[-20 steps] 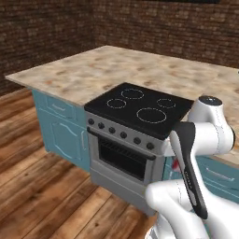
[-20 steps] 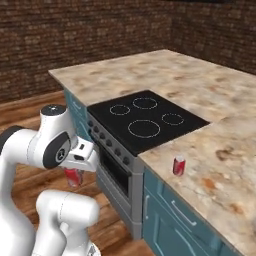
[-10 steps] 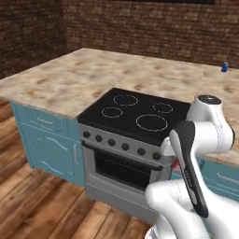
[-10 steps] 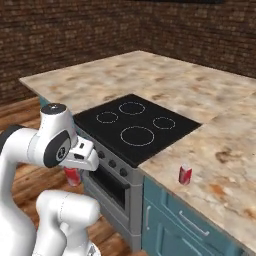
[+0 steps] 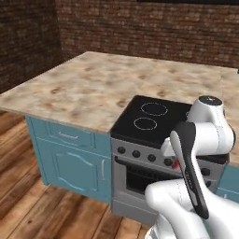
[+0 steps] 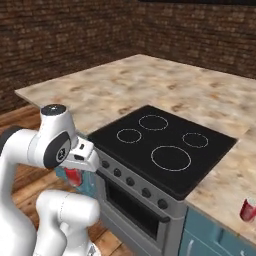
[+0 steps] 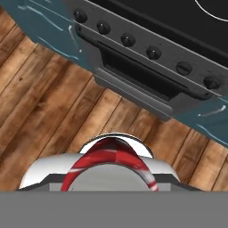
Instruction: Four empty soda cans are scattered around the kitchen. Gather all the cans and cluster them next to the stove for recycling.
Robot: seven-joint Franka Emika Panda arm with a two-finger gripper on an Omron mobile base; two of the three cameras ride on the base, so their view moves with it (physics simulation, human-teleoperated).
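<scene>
My gripper (image 6: 74,175) hangs low in front of the stove, over the wooden floor, shut on a red soda can (image 6: 73,177). The hand view looks down on that can's silver top and red-and-white side (image 7: 111,161); a sliver of red (image 5: 176,164) peeks out beside the arm in the left base view. The stove (image 6: 165,150) is a black glass cooktop with white burner rings, also seen as (image 5: 150,119), with its knob panel and oven handle (image 7: 133,42) just ahead of the hand. A second red soda can (image 6: 247,210) stands on the counter right of the stove.
Beige stone counter (image 5: 93,84) surrounds the cooktop on teal cabinets (image 5: 70,154). A dark brick wall (image 6: 75,35) runs behind. Wooden floor (image 7: 49,111) lies under the hand, with the oven front close ahead.
The whole picture has shifted: the base has driven along the counter, bringing the stove nearer. The arm keeps its pose with the red can still in the gripper.
</scene>
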